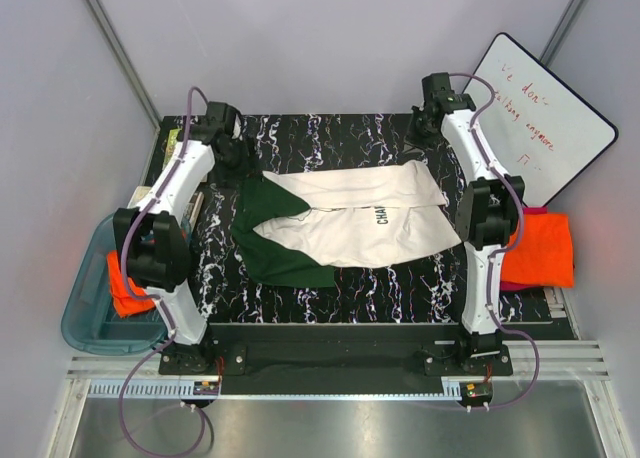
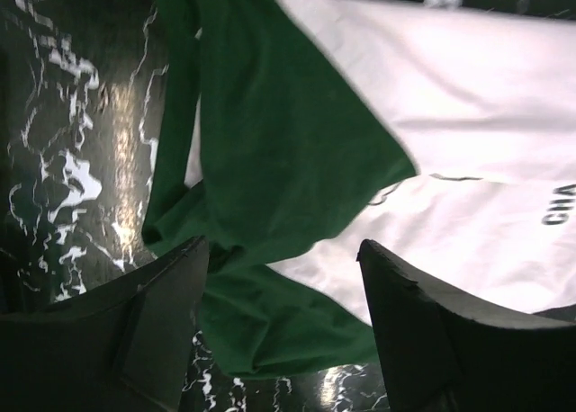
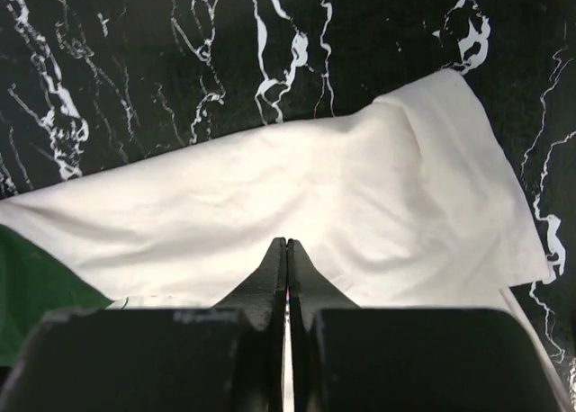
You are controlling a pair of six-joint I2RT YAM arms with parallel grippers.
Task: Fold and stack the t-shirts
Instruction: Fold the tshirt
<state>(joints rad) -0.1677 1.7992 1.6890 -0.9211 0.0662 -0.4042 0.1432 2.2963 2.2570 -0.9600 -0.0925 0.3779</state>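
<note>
Near edge, left: blue bin (image 1: pixel 85 318) beside the table, one orange t-shirt (image 1: pixel 122 293) bunched in it. Near edge, right: more orange t-shirts (image 1: pixel 545 250) piled just off the table's right side.

Centre: cream t-shirt (image 1: pixel 360 223) lies on the black marbled table (image 1: pixel 330 138), between the two arms. It is partly folded, with two cream layers meeting along a seam. Its dark green sleeves (image 2: pixel 288 142) are rumpled at the left end, and the black letters "CHA" show near the seam.

Left gripper (image 2: pixel 281 250): fingers spread wide, poised over the green sleeves with cloth visible between them. Contact cannot be told.

Right gripper (image 3: pixel 287 246): fingers pressed together, tips over the cream cloth near its far right corner. Whether any cloth is pinched cannot be told.

Far right: whiteboard (image 1: pixel 540 118) with red writing leans against the wall.
</note>
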